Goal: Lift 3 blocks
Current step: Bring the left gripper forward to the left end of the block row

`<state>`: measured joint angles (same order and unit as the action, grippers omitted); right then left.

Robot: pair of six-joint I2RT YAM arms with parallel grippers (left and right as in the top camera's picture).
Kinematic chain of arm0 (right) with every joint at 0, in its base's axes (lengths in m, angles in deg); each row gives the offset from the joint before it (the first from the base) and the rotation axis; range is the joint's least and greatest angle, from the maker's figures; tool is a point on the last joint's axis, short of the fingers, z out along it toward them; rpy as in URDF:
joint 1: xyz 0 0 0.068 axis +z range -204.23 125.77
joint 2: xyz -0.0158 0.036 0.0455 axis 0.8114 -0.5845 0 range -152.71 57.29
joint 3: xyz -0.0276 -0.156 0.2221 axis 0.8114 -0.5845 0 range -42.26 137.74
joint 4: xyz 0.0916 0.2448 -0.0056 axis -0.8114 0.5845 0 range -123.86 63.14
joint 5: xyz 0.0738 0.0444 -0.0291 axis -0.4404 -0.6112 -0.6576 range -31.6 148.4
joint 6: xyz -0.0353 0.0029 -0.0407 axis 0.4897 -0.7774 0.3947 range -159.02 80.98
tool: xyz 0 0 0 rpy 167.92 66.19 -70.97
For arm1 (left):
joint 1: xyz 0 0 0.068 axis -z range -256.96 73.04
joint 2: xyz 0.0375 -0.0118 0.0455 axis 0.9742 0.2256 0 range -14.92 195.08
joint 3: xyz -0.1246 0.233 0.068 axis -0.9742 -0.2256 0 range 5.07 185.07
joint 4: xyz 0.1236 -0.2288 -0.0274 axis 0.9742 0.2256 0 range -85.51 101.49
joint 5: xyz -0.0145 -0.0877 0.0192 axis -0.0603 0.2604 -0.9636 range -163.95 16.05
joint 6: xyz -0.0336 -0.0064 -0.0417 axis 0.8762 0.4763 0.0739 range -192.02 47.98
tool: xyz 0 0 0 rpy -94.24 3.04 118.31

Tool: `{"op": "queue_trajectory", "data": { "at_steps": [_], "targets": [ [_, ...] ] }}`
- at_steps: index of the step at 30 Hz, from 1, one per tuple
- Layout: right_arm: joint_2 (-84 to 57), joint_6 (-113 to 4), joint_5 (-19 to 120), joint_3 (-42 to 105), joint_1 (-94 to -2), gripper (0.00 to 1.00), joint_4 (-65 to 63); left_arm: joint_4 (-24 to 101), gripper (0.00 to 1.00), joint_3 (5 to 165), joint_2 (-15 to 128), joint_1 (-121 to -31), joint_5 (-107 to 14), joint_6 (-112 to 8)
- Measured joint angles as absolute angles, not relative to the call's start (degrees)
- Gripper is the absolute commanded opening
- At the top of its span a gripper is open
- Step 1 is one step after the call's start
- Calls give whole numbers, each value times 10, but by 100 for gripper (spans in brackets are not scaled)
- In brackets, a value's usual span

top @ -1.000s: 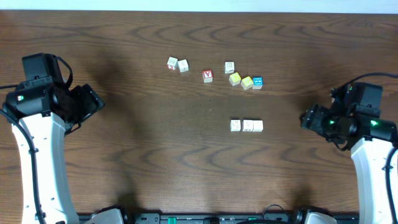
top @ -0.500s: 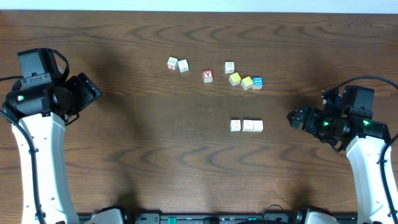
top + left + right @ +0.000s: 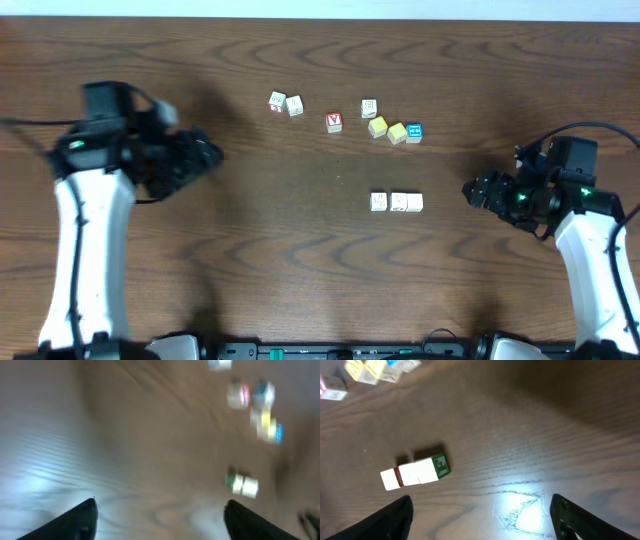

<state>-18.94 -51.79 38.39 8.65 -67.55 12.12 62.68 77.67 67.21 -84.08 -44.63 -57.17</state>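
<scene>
Nearest us: L gripper (image 3: 205, 155) (image 3: 160, 510) and R gripper (image 3: 474, 190) (image 3: 480, 512). In both wrist views the fingers are spread wide w/ nothing betw. them. The table (image 3: 300, 280) is dark wood w/ wavy grain, glossy where the R wrist light hits it. Mid-table, right of centre, sit the blocks (image 3: 398, 202) (image 3: 415, 472): three small cream cubes, square-edged, in one row, the left one slightly apart from the other two. The row's long axis runs left–right, its R end toward the R gripper but well apart from it. R wrist view adds a green end face that overhead doesn't show. L wrist view is too blurred for detail. Farther back are loose cubes (image 3: 396, 131): yellow, blue, red, white.
</scene>
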Motion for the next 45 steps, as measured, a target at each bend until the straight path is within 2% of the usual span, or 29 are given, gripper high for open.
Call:
{"op": "queue_trajectory", "data": {
  "at_steps": [1, 3, 6, 8, 10, 12, 14, 17, 21, 23, 29, 37, 45],
  "targets": [
    [-196, -518, 383, 87, -676, 79, 122, 627, 68, 771, 683, -823, -428, -584],
    [-209, -519, 381, 87, -676, 76, 122, 627, 52, 766, 704, -789, -396, -606],
    [-225, -521, 378, 87, -676, 74, 122, 614, 38, 766, 728, -738, -368, -631],
    [-231, -521, 375, 86, -676, 67, 122, 606, 32, 766, 743, -706, -353, -642],
    [-232, -521, 374, 86, -676, 47, 121, 596, 29, 766, 759, -684, -346, -649],
    [-232, -521, 369, 86, -676, 43, 118, 590, 25, 766, 776, -669, -340, -651],
    [-232, -522, 364, 86, -676, 40, 116, 584, 14, 766, 796, -656, -337, -651],
    [-232, -522, 357, 86, -676, 32, 109, 576, 8, 766, 830, -636, -329, -657],
    [-235, -522, 353, 86, -676, 25, 106, 553, 8, 766, 876, -605, -301, -667],
    [-242, -521, 351, 86, -676, 18, 107, 548, 8, 766, 891, -589, -281, -684],
    [-300, -496, 323, 86, -676, 8, 108, 549, 7, 766, 896, -561, -236, -739],
    [-356, -465, 293, 86, -676, 7, 113, 574, 7, 762, 892, -588, -244, -759],
    [-356, -457, 281, 127, -676, 3, 110, 487, 7, 673, 768, -626, -274, -728]
  ]
}}
